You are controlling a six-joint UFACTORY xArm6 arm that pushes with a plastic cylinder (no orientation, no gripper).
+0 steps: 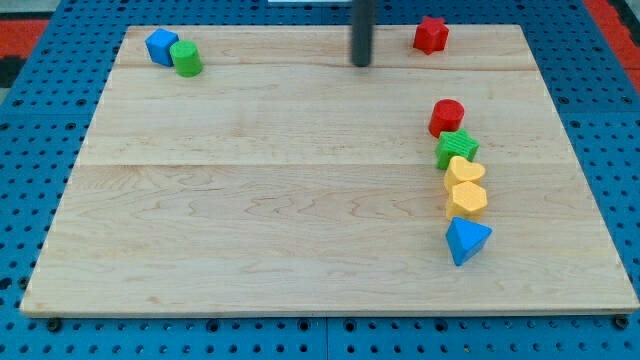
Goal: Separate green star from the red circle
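Observation:
The green star (456,149) lies at the board's right side, touching the red circle (446,117) just above it. My tip (361,63) is at the view's top centre, well up and to the left of both blocks, touching none.
Below the green star run a yellow heart (465,172), a second yellow block (467,199) and a blue triangle (467,241). A red star (431,35) sits at the top right. A blue block (160,46) and a green cylinder (186,59) sit at the top left.

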